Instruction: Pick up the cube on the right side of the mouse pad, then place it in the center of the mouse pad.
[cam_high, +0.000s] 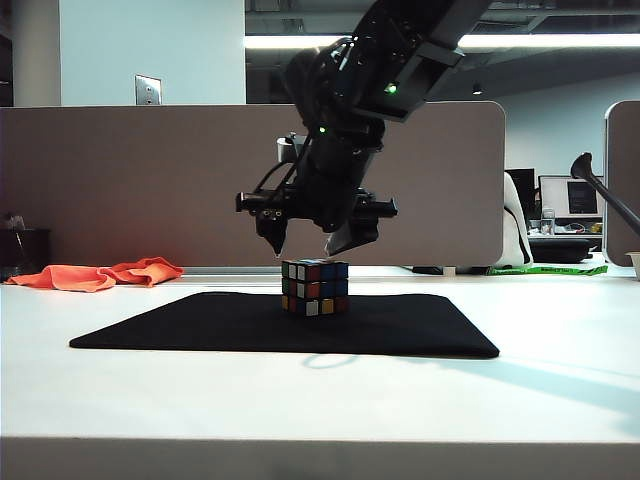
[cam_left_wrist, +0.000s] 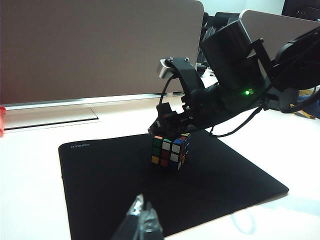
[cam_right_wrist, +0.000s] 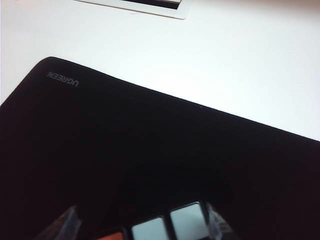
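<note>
Bare white table (cam_high: 300, 420) up front, then mouse pad (cam_high: 200, 325) with cube (cam_high: 315, 287) sitting about mid-pad. Right gripper (cam_high: 312, 242) directly over cube, jaws spread, clear of it, holding nothing. Left gripper (cam_left_wrist: 140, 225) parked near pad's edge, fingertips look pressed together. Cube likely light, rigid, slick stickers; best pinched across opposite flat faces, not corners.

Cube (cam_high: 314, 287) on mouse pad (cam_high: 200, 325) centre; right gripper (cam_high: 312, 243) just above
</note>
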